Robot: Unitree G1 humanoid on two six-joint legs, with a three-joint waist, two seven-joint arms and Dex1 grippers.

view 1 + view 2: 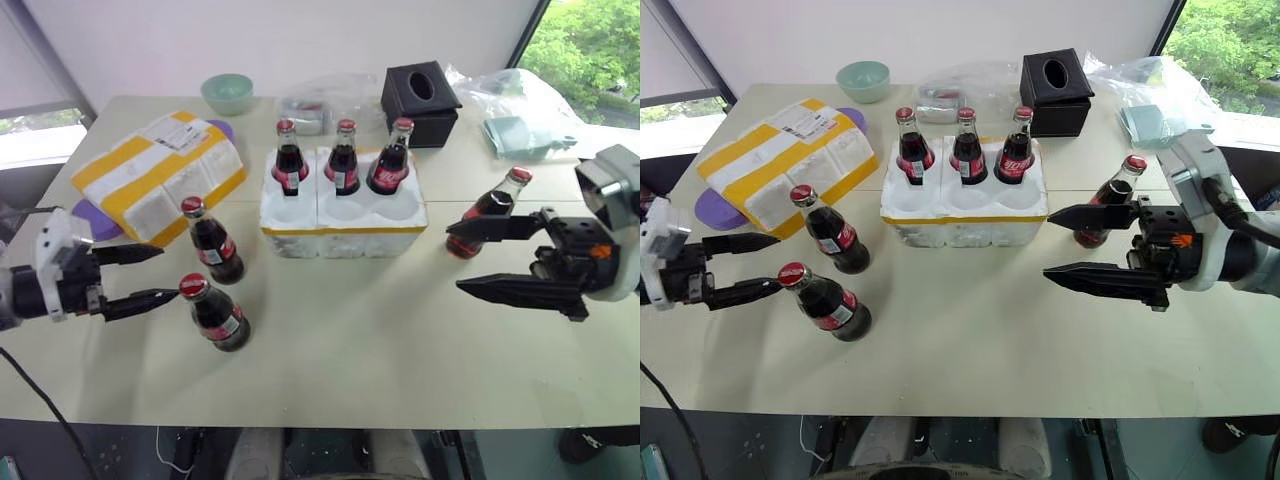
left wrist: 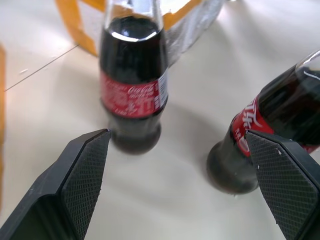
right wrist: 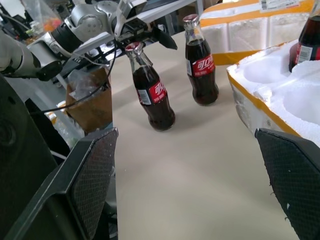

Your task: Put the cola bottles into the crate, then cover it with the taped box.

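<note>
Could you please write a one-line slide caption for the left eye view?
Open left gripper and right gripper hover over the table; three bottles sit in the crate, three remain outside.

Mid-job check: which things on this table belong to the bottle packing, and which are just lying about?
Job:
- cola bottles: three in the crate, two by the left hand, one by the right hand
- taped box

Lying about:
- black tissue box
- green bowl
- clear plastic bags
- purple plate

table (image 1: 400, 330) | crate (image 1: 343, 232); taped box (image 1: 160, 175); three cola bottles (image 1: 215, 250)
</note>
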